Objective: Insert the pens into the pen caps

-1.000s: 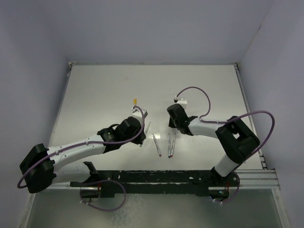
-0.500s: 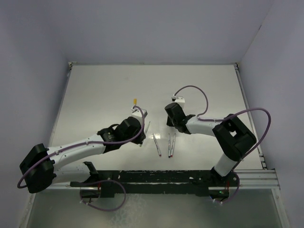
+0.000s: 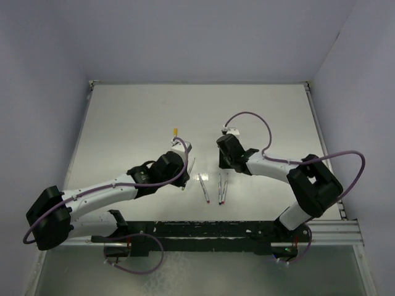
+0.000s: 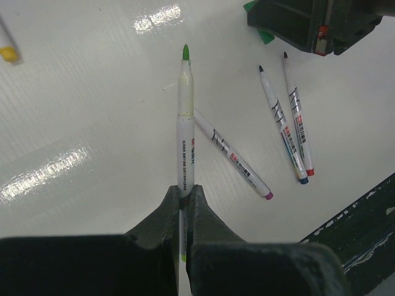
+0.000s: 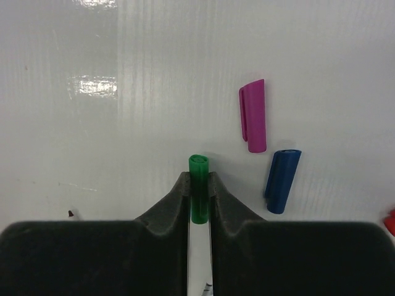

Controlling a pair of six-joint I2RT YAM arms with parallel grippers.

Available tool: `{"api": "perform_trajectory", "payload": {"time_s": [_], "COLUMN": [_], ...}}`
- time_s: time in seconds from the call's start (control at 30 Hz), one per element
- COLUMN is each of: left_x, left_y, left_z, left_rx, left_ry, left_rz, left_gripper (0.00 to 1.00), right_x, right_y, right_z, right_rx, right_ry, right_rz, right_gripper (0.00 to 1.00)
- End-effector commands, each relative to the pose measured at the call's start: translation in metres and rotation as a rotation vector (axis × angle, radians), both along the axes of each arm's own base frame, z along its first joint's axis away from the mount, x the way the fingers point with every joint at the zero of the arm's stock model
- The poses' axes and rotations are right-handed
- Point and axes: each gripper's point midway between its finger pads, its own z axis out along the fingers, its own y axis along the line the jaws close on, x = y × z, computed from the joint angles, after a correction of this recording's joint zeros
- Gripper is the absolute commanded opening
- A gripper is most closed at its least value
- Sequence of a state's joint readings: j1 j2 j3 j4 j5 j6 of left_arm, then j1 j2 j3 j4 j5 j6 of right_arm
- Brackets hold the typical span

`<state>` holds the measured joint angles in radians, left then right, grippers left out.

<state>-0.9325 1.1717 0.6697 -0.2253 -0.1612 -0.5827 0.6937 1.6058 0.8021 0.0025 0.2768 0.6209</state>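
Pens first, and the count is four clear ones. One green-tipped pen is up in the left gripper, jaws pinched narrow on its lower barrel, tip pointing out over the table. Three more lie loose near the middle of the near edge. The magenta-ended pen lies slantwise just beside the held one. The blue-ended pen and red-ended pen lie side by side, nearly touching at their coloured ends, dark tips toward the far edge. All are thin whitish barrels with small print along them. A yellow-ended piece sits apart, nearer the middle of the table; pen or cap, can't tell. Caps now, three clear. The green cap is clamped in the right gripper, jaws closed tight on its sides, round end poking out past the fingertips. The magenta cap and blue cap lie flat on the table, near each other but apart. A red sliver shows at the right wrist view's edge, too cut off to name.
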Motion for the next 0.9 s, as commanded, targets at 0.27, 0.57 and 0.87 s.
{"api": "perform_trajectory", "payload": {"time_s": [0.27,0.57,0.87], "left_x": [0.018,0.013,0.011], "left_y": [-0.024,-0.082,-0.113], "left_z": [0.030,0.072,0.117], "left_rx": [-0.097,-0.347,-0.529], "left_ry": [-0.108,-0.240,-0.386], "left_rz": [-0.025,-0.222,-0.297], "left_gripper": [0.00,0.00,0.00], "right_x": [0.028,0.009,-0.016], "right_y": [-0.001,-0.011,-0.028], "right_z": [0.149,0.224,0.284], "right_rx": [0.173,0.441,0.671], "right_ry": [-0.470,-0.767,-0.973], "right_rz": [0.023,0.016,-0.019], "right_gripper": [0.00,0.00,0.00]}}
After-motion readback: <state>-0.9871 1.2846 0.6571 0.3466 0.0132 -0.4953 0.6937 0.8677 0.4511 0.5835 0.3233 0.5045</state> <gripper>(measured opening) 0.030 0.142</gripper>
